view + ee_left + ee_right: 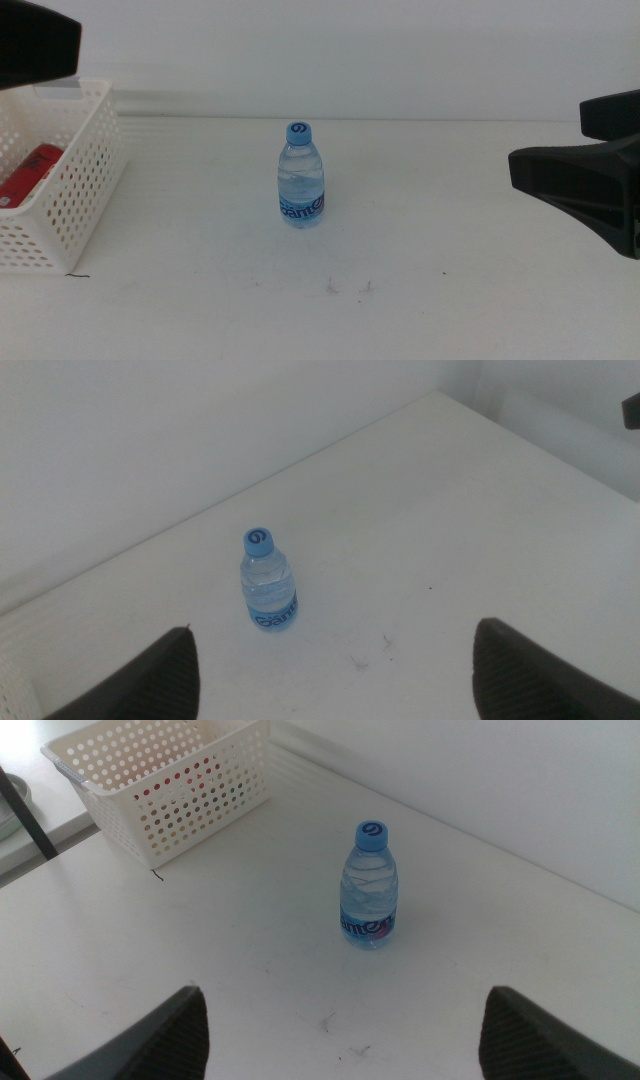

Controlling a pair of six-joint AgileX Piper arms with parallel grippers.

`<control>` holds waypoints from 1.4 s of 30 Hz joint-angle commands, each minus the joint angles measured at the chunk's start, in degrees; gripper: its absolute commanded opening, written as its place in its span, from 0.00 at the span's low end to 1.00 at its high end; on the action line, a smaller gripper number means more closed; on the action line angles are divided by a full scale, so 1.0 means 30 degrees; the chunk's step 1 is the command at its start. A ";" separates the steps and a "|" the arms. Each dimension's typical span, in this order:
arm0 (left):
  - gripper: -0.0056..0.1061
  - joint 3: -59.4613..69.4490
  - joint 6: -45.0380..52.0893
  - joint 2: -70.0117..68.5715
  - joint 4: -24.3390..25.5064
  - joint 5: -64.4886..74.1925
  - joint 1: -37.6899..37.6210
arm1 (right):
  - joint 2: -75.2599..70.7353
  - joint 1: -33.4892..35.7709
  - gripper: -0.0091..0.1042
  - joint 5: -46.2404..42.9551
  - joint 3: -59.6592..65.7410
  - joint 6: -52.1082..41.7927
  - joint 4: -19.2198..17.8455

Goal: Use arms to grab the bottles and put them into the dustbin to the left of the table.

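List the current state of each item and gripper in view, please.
water bottle: upright, capped, alone mid-table.
red can: lying inside the basket.
basket: upright at the table's left edge.
left gripper: open, empty, above the table.
right gripper: open, empty, facing the bottle.

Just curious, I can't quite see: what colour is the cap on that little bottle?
Blue. The bottle's cap shows best in the right wrist view.
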 commanded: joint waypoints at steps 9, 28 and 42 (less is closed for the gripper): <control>0.89 0.0053 0.0496 -0.0066 0.0739 -0.9109 -0.0057 | -0.0058 0.0011 0.90 -0.0110 -0.0115 0.0013 -0.0204; 0.89 1.0198 -0.6395 0.0286 0.9993 -2.2735 -0.5611 | -0.0058 0.0011 0.90 -0.0110 -0.0115 0.0013 -0.0063; 0.89 2.1574 -0.7622 1.0067 0.5581 -3.8794 -0.5515 | -0.0058 0.0011 0.90 -0.0110 -0.0115 0.0013 0.0445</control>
